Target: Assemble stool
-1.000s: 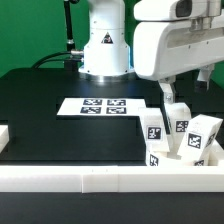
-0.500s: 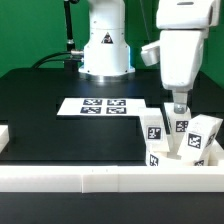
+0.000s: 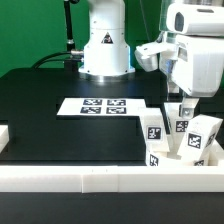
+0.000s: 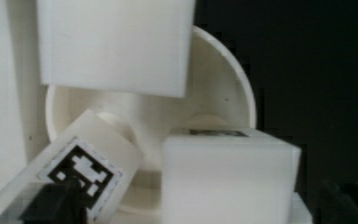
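Note:
The stool parts lie bunched at the exterior view's front right, against the front rail. Three white blocky legs with black-and-white tags show there: one (image 3: 152, 128), one (image 3: 181, 126) and one tilted (image 3: 206, 136). More white parts (image 3: 160, 158) sit under them. My gripper (image 3: 180, 105) hangs straight above the middle leg, its fingers just over the leg's top, apart and holding nothing. In the wrist view the round seat disc (image 4: 229, 90) curves behind a tagged leg (image 4: 78, 178) and a plain white block (image 4: 229, 175), which lies close below the hand.
The marker board (image 3: 100, 106) lies flat mid-table. A long white rail (image 3: 90, 178) runs along the front edge, and a short rail piece (image 3: 5, 135) is at the exterior view's left. The robot base (image 3: 105, 45) stands at the back.
The hand has turned about its vertical axis and shifted slightly right over the legs. The stool parts have not moved.

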Controlling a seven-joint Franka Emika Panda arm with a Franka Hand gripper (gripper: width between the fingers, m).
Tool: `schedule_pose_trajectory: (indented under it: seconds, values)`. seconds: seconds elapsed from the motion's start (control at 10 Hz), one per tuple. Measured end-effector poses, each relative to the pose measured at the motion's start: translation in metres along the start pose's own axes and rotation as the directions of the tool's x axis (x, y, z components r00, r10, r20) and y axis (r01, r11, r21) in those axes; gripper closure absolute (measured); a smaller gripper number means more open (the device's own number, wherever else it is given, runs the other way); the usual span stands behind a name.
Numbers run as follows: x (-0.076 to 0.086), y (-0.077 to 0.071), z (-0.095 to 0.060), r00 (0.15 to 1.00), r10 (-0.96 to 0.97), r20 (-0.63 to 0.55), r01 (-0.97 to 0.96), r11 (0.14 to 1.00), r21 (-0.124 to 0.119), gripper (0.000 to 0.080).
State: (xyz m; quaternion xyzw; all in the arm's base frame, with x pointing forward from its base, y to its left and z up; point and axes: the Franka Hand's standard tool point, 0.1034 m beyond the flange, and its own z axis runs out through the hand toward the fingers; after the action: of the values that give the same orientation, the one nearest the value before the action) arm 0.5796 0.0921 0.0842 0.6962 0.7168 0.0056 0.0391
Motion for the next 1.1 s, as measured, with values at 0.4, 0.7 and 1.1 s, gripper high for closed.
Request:
schedule_pose_trajectory:
  seconds: [0.4,0.7,1.1]
  values:
    - [-0.006,0.001,0.000,0.999,0.049,0.001,-0.049,0.999,0.001,0.0469]
    - [-0.007,0.001,0.001,0.980,0.201,0.000,-0.201,0.980,0.001,0.0469]
    - [0.007,-0.002,0.000,0.668,0.744,0.009,-0.744,0.668,0.019,0.0469]
